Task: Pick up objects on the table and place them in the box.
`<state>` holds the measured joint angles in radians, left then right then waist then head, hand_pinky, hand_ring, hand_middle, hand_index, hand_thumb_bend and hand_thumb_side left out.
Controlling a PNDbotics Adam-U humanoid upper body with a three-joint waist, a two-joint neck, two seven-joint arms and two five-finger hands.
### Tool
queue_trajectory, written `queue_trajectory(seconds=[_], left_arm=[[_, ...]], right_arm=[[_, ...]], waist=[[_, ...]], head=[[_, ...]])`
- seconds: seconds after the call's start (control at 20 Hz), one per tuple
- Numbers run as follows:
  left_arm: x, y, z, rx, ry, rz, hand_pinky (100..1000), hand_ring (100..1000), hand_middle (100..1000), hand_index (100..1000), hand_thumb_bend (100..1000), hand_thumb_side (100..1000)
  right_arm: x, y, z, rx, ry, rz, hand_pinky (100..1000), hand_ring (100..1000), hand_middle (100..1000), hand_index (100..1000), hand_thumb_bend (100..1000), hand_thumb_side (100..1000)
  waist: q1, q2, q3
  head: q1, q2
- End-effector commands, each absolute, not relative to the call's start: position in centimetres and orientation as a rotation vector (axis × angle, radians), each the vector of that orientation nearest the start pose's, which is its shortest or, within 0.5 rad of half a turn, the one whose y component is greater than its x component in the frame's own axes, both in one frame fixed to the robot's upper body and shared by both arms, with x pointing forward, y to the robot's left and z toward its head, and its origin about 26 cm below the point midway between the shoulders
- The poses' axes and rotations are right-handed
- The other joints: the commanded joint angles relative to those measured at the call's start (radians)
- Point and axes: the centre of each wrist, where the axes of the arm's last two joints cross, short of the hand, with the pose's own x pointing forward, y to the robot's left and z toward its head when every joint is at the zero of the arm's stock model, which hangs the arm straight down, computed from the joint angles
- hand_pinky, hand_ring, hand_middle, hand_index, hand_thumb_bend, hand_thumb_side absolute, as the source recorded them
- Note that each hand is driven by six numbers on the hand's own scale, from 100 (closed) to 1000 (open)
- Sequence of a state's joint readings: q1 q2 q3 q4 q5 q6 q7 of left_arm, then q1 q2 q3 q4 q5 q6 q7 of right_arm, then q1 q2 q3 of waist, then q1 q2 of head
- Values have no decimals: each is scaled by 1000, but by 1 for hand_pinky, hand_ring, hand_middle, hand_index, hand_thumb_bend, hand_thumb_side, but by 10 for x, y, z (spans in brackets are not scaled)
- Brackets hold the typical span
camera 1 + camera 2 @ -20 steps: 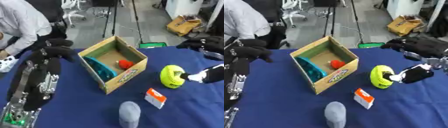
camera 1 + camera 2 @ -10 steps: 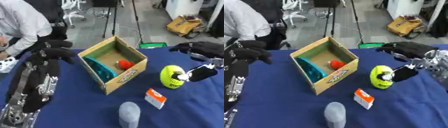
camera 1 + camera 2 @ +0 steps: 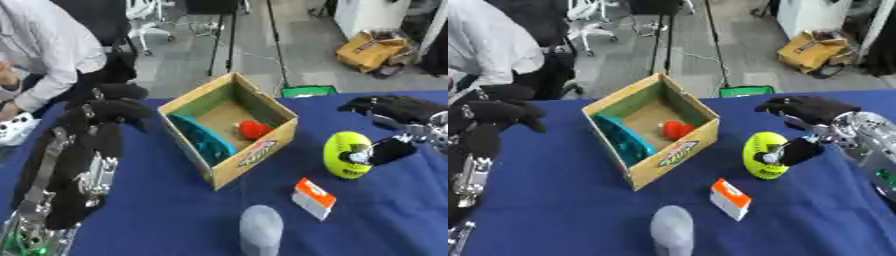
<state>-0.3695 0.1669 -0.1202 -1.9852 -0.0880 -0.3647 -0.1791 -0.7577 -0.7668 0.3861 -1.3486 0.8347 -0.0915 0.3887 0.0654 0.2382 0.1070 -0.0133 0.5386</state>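
Partly, the right hand (image 3: 802, 125) hides the yellow ball (image 3: 764, 155).

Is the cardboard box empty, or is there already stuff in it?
Not empty. The open-topped cardboard box already holds a red object on its floor and a teal object leaning against its near-left wall.

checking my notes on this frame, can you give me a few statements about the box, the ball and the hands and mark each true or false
1. A red object lies inside the cardboard box. True.
2. The yellow-green ball is in the box. False: it sits on the blue table, right of the box.
3. The right hand has its thumb against the ball. True.
4. The left hand holds the orange and white packet. False: the packet lies on the table, untouched.
5. The grey object lies beyond the box. False: it lies at the near edge.
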Motion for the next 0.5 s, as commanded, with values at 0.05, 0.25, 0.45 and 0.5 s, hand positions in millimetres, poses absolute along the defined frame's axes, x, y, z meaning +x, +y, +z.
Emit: queue_trajectory(seconds=[0.05,0.25,0.45,0.5], left_arm=[[303,196,206,171,3423,857,565,681,745,721,100,548],[302,195,206,177,3420,863,564,682,746,721,100,547],[303,195,206,180,3419,867,561,682,747,722,100,545],[303,195,207,181,3419,868,561,682,747,722,100,545]], right_arm=[[417,-314,234,-1211,-1275,1746,913,949,938,1000,535,635],[421,-318,229,-1243,-1247,1772,934,953,943,1000,546,675],[426,-324,223,-1199,-1237,1752,917,961,937,1000,561,630],[427,-325,222,-1186,-1235,1748,909,960,938,1000,560,622]], waist=[[-3,-12,2],[-3,-8,4],[1,-5,7],[1,-4,8]], head=[[1,-14],[1,-19],[0,-27],[-1,-28]])
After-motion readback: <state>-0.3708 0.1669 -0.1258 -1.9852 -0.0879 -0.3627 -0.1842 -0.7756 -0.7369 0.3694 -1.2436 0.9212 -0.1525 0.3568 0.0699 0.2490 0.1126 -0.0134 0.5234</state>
